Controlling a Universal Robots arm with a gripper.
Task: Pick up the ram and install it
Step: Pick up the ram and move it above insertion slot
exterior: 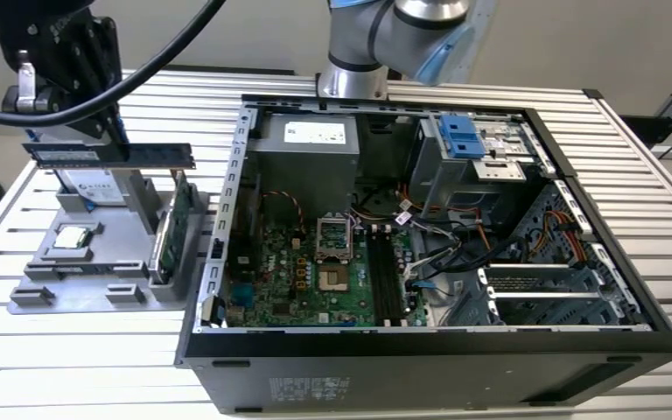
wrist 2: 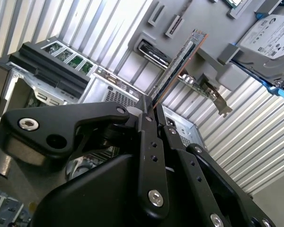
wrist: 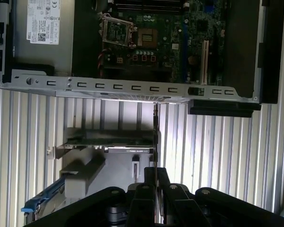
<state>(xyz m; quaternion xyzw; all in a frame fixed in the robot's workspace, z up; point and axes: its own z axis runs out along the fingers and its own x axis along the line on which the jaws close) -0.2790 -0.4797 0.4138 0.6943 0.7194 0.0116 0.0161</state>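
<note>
The black metal end effector (exterior: 108, 140) has its two fingers squeezed tight on the long, thin, flat dark blue ram stick (exterior: 108, 156). The ram has a pale sticker on one side. It is held level in the air over the grey plastic tray (exterior: 91, 273), near the ribbed silver metal desk's (exterior: 80, 359) edge at the exterior view's left. The open black metal computer case (exterior: 430, 376) sits just beside the tray.
</note>
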